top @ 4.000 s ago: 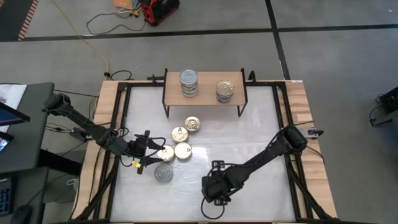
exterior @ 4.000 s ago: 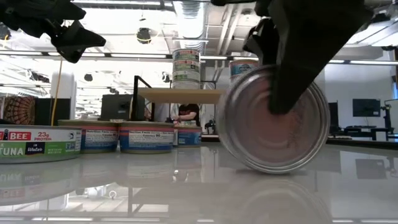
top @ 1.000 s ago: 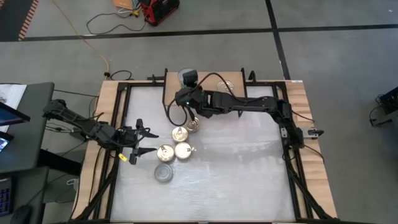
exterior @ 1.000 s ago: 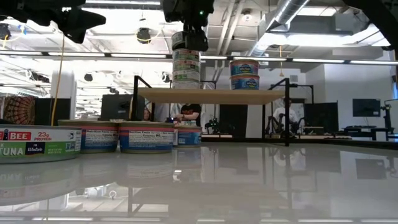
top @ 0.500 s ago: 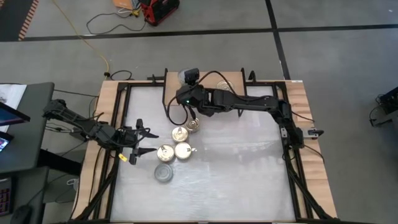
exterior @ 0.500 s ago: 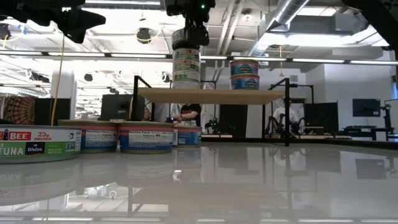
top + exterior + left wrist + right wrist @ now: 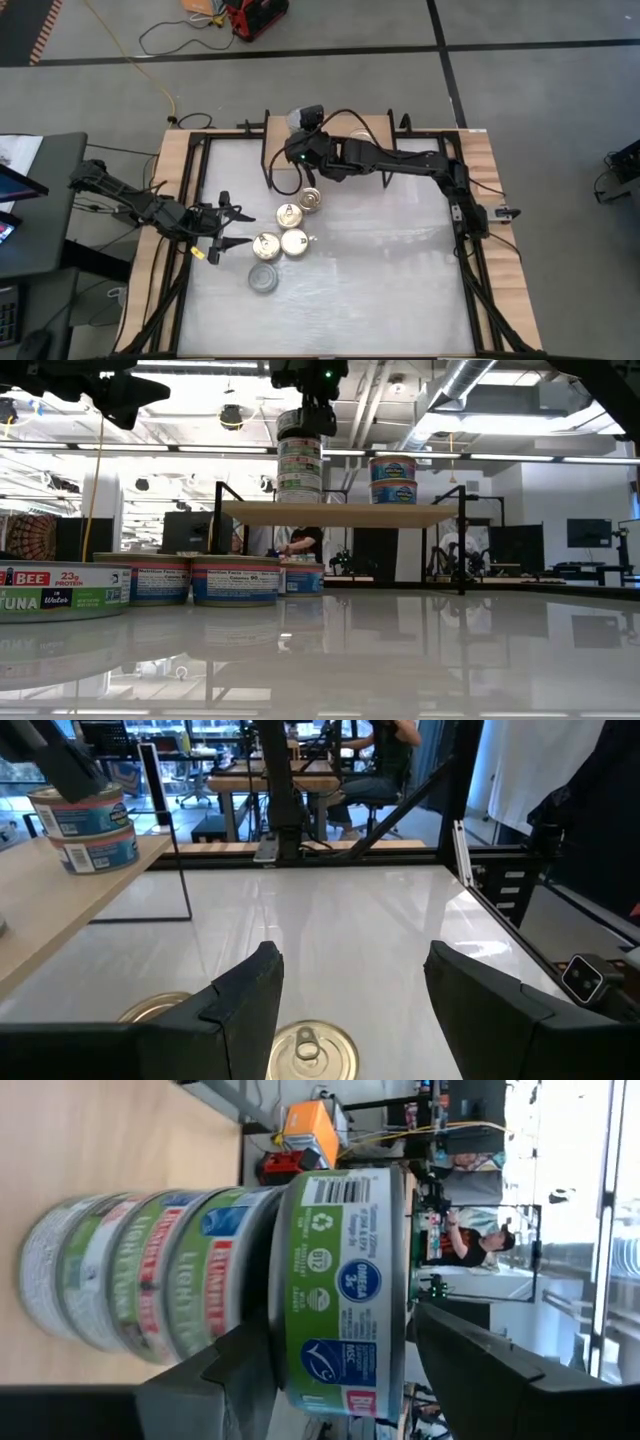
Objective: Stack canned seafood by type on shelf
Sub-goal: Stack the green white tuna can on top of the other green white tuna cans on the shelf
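- Right now my right pincer (image 7: 300, 122) is over the shelf's left end, its fingers (image 7: 470, 1370) spread on either side of the top tin (image 7: 345, 1290) of the tall stack (image 7: 299, 460); the wrist view shows a gap to at least one finger, so I can't call it a firm hold.
- That top tin has a green and white label and sits on the stack of similar tins below it, on the light-wood shelf (image 7: 340, 512).
- Second stack (image 7: 392, 479) of two blue-label tins stands further right on the same shelf, well apart from the first.
- Below the shelf, four gold pull-tab tins sit on the white surface (image 7: 380, 270): one (image 7: 311, 200) nearest the shelf, three clustered (image 7: 281, 233) just beside each other.
- One silver-lid tin (image 7: 263, 279) lies just in front of the cluster.
- My left pincer (image 7: 228, 226) hovers at the left of the cluster, fingers apart, holding nothing; a gold lid (image 7: 312, 1051) shows between its fingers (image 7: 245, 1005).
- A seated person (image 7: 385, 750) shows in the room behind.
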